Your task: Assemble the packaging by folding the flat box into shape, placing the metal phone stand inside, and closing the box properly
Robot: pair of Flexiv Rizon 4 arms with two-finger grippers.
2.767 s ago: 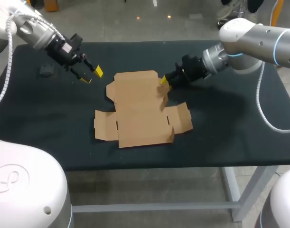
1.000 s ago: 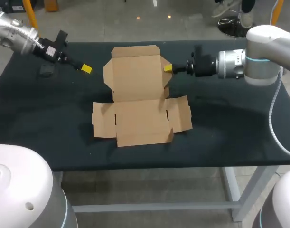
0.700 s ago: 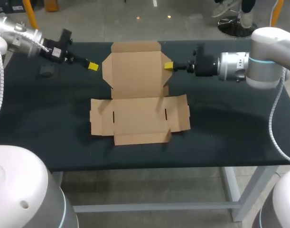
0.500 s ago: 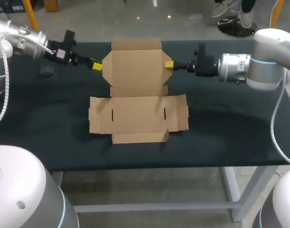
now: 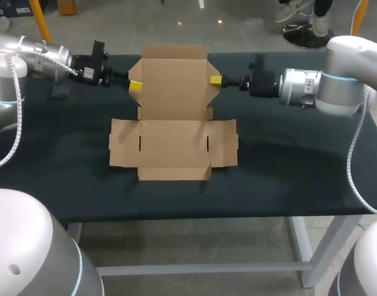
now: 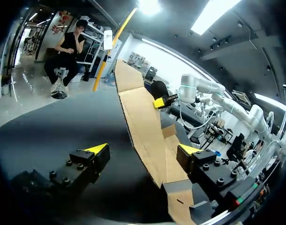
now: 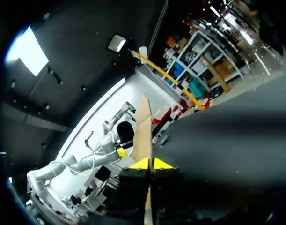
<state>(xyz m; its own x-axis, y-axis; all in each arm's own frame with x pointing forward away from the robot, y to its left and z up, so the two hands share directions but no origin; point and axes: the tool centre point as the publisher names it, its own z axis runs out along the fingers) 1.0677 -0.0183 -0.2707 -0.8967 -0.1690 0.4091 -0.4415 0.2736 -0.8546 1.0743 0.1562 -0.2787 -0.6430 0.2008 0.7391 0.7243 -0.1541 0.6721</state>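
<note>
The cardboard box (image 5: pixel 173 151) lies unfolded on the black table, its rear panel (image 5: pixel 173 83) standing upright. My right gripper (image 5: pixel 215 80) is shut on that panel's right edge; in the right wrist view the cardboard edge (image 7: pixel 143 124) runs between the closed yellow tips of the gripper (image 7: pixel 151 164). My left gripper (image 5: pixel 134 85) is open at the panel's left edge. In the left wrist view the panel (image 6: pixel 140 126) stands between the spread fingers of the gripper (image 6: pixel 143 151), touching neither. A small dark object (image 5: pixel 57 95), likely the phone stand, lies at the far left under my left arm.
The table (image 5: pixel 299 160) stretches bare to the right of the box and along its front edge. The side flaps (image 5: pixel 121 150) of the box lie flat.
The rear panel went from flat to upright in the right gripper. The left gripper moved right, up to the panel's left edge. The box straightened and slid slightly left.
</note>
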